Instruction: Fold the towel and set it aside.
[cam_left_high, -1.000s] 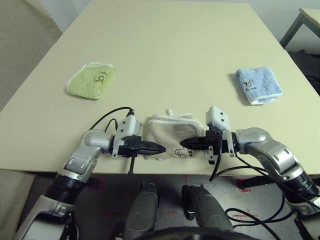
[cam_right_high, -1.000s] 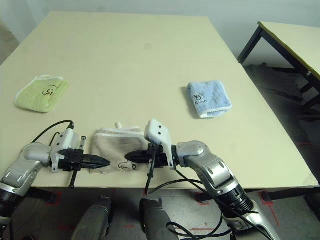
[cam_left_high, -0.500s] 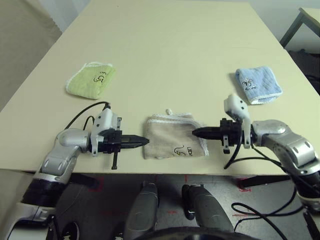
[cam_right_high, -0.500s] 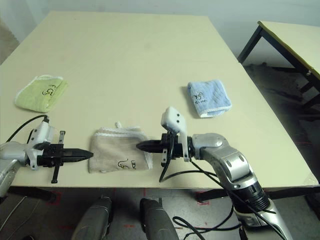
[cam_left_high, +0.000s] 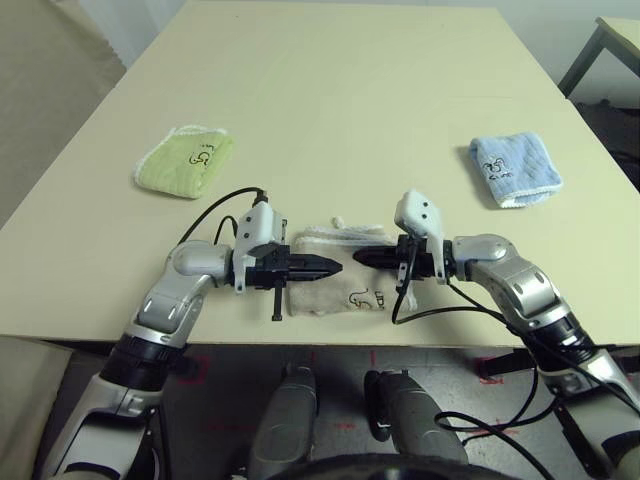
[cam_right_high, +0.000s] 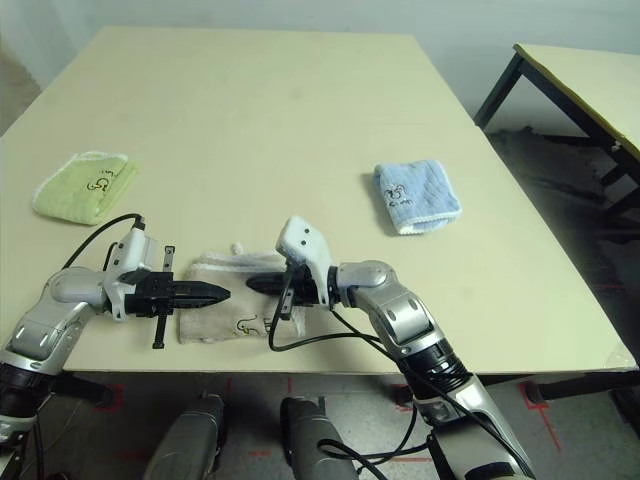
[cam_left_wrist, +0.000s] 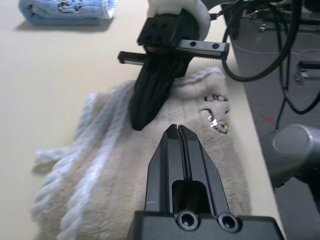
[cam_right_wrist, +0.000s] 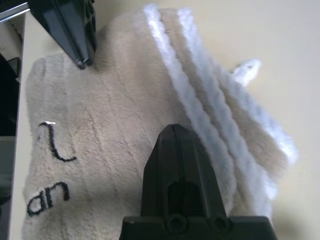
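The wide pale-cream counter takes up most of both head views, and the beige-tan terry cloth towel with white stitched edging lies folded small near its lower edge, just left of the frame's centre. Well apart from it sit a folded light green towel at the upper left and a folded light blue towel at the upper right.

The silver left arm reaches in from the lower left and the right arm from the lower right, so the left gripper and right gripper point at each other over the beige towel with a short gap between their tips. Both sets of jaws are pressed together and pinch nothing; whether the tips touch the pile is hard to say.

The towel looks soft, light and limp, several layers thick, with black embroidered lettering on its upper face and a small white loop poking out at the far edge. It would likely sag and come unfolded if lifted by one corner. The firmer stitched white borders stacked along the far side seem the best hold, pinching through all layers, ideally at both ends
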